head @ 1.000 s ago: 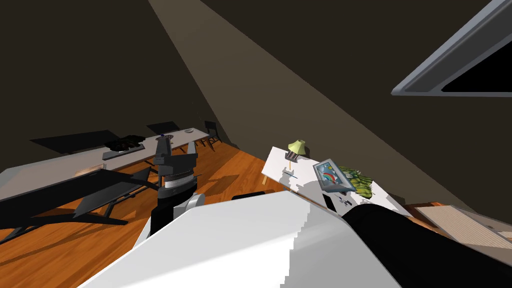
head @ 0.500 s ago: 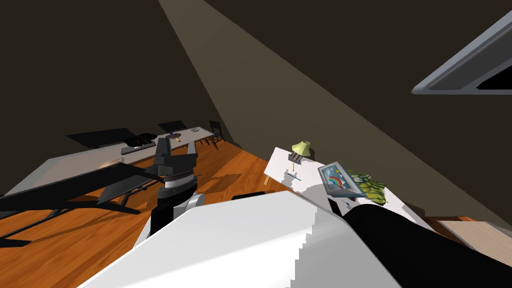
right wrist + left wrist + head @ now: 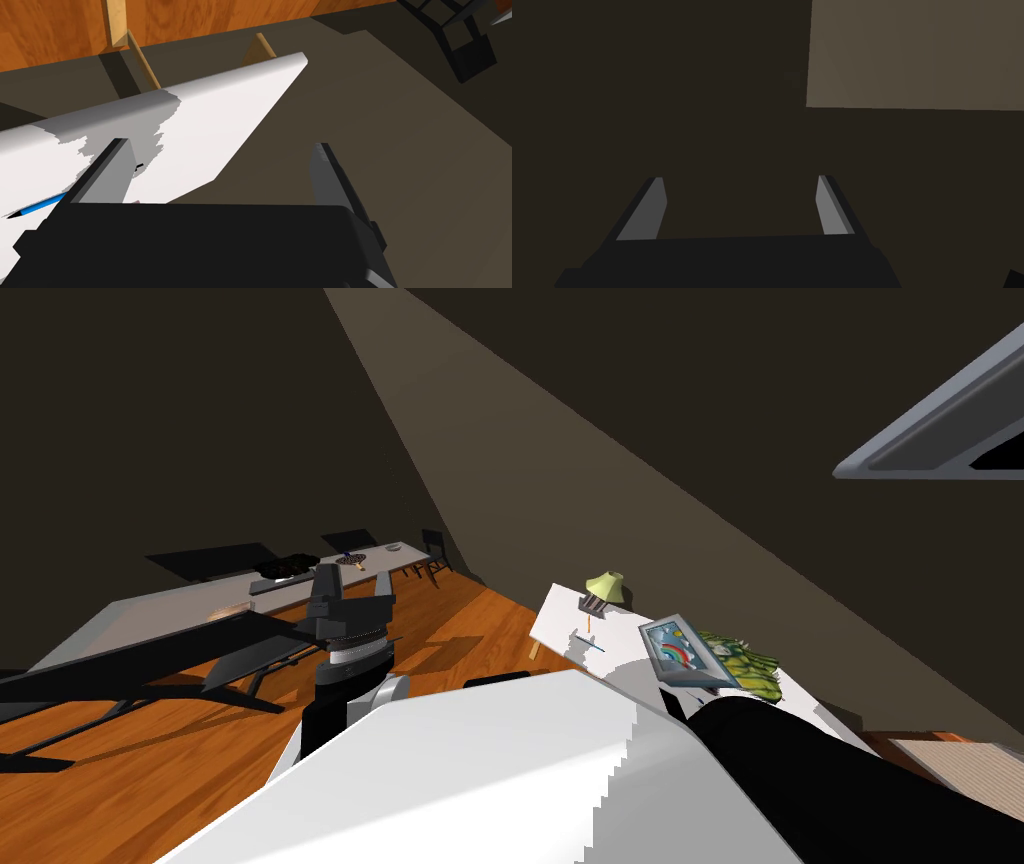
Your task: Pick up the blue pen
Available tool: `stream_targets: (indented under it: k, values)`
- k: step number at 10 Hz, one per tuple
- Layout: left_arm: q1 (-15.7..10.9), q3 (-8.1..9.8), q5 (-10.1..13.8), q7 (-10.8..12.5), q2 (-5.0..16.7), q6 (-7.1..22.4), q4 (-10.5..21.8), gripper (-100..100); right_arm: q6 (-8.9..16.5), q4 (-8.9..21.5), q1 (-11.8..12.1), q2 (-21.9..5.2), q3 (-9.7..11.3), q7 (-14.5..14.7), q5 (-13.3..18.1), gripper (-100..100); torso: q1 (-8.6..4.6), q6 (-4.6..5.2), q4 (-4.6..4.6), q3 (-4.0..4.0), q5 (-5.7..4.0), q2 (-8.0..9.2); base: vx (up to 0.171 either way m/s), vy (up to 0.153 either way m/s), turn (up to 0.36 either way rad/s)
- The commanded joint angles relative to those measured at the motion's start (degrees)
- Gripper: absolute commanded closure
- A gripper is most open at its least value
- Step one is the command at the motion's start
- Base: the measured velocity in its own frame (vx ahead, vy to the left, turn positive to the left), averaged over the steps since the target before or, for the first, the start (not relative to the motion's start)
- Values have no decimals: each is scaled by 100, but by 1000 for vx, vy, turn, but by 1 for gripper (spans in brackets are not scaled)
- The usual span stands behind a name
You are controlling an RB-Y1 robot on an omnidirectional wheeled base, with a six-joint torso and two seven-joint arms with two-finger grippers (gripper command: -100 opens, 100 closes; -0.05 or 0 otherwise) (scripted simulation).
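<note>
R end effector (image 3: pixel 221 145) open, empty; blue pen (image 3: pixel 47 202) lies flat on white surface (image 3: pixel 215 125), partly hidden behind it. Looks light, stiff, thin, prob. rolls: pinch mid-barrel. L end effector (image 3: pixel 740 178) open too.

A furnished room of a home is shown, part study and part dining room. An orange-brown wooden plank floor (image 3: pixel 470 628) is laid between dark brown walls (image 3: pixel 150 408). A small white desk on light wooden legs (image 3: pixel 555 613) is set beside one wall. On it are kept a little table lamp with a yellow-green shade (image 3: pixel 604 585), a grey-framed picture with a rainbow (image 3: pixel 680 653), a green patterned cloth (image 3: pixel 745 660) and a thin blue pen (image 3: pixel 594 645). Farther off a long light grey dining table (image 3: pixel 120 610) is seen, with dark chairs (image 3: pixel 432 550) drawn up along both long sides and at its far end.
</note>
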Motion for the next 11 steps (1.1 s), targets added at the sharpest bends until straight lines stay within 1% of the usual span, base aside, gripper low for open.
stream_targets:
  k: [1,6,7,11]
  values:
    - [0,0,0,0,0,0,0,0,0,8,-7,-2,2,-3,0,-100,0,0,0,0,0,0,-4,5,16]
    - [0,0,0,0,0,0,0,0,0,8,-7,-2,2,-3,0,-100,4,0,2,4,1,7,4,1,4]
    - [0,0,0,0,0,0,0,0,-20,176,-28,-43,48,63,62,-100,5,0,2,4,1,7,-21,21,70]
    - [-1,0,0,0,0,0,0,0,-67,586,-95,-127,154,228,214,-100,11,-1,4,10,3,17,-25,24,81]
